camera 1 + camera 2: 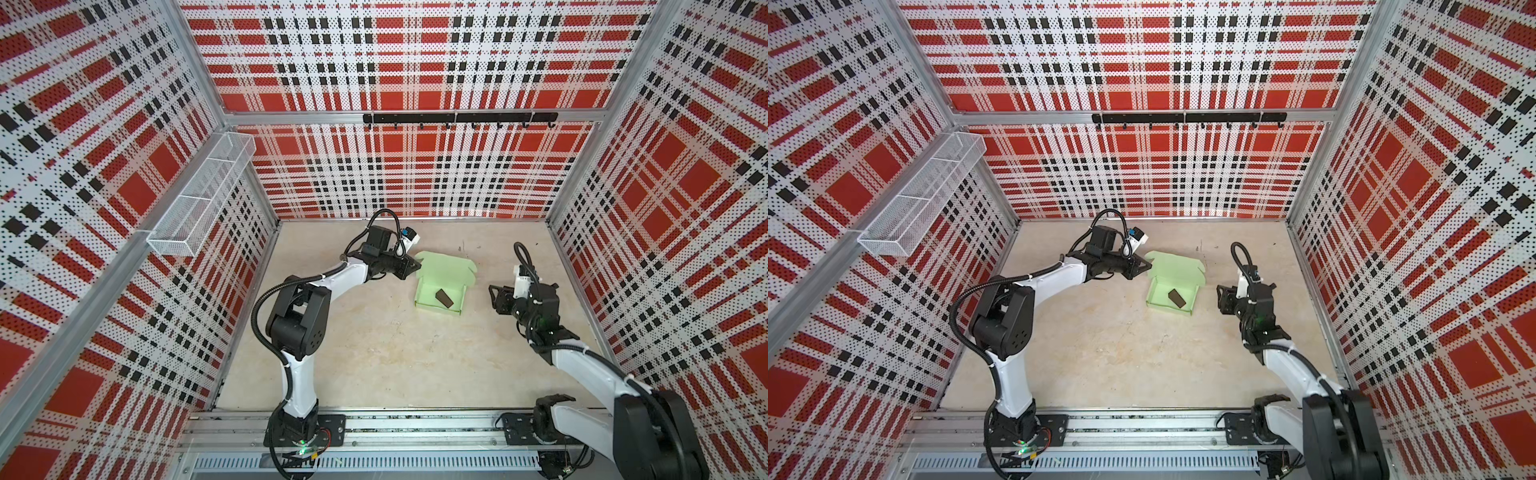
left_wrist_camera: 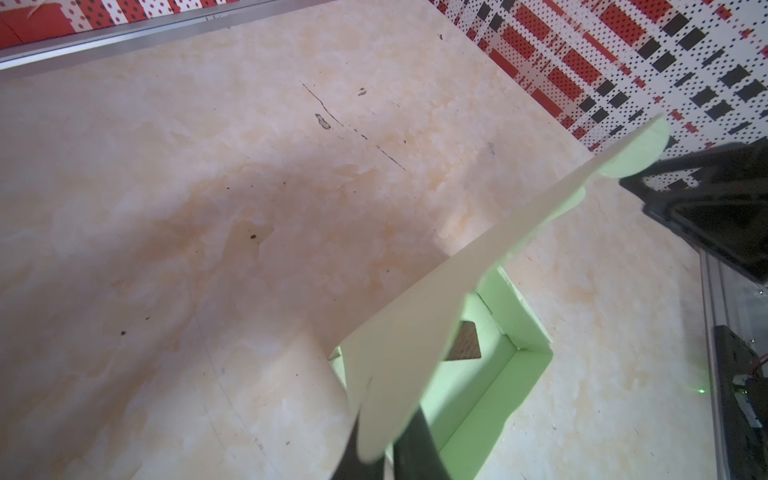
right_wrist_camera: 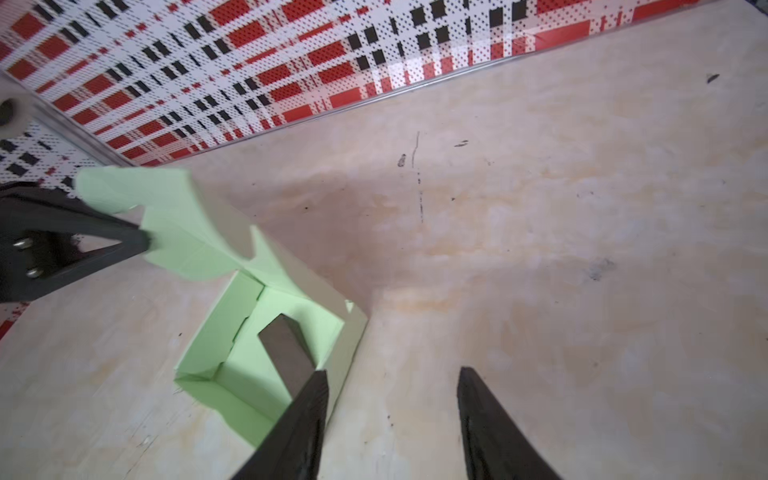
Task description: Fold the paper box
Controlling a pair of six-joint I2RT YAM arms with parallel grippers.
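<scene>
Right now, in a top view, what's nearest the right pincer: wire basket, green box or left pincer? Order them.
1. paper box, beside the right pincer.
2. left pincer, across the box, pinching its lid.
3. wire basket, high up, far left.

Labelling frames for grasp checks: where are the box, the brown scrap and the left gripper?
box [image 1: 446, 268]: a top view, raised lid.
brown scrap [image 1: 443, 298]: a top view, top face.
left gripper [image 1: 417, 264]: a top view, between fingertips.

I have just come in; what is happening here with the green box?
Two robot arms are folding a paper box on the table. The left claw is shut on the raised lid flap. The tray is already formed, with a dark brown wedge lying inside. The right claw is open beside the box, touching nothing.
</scene>
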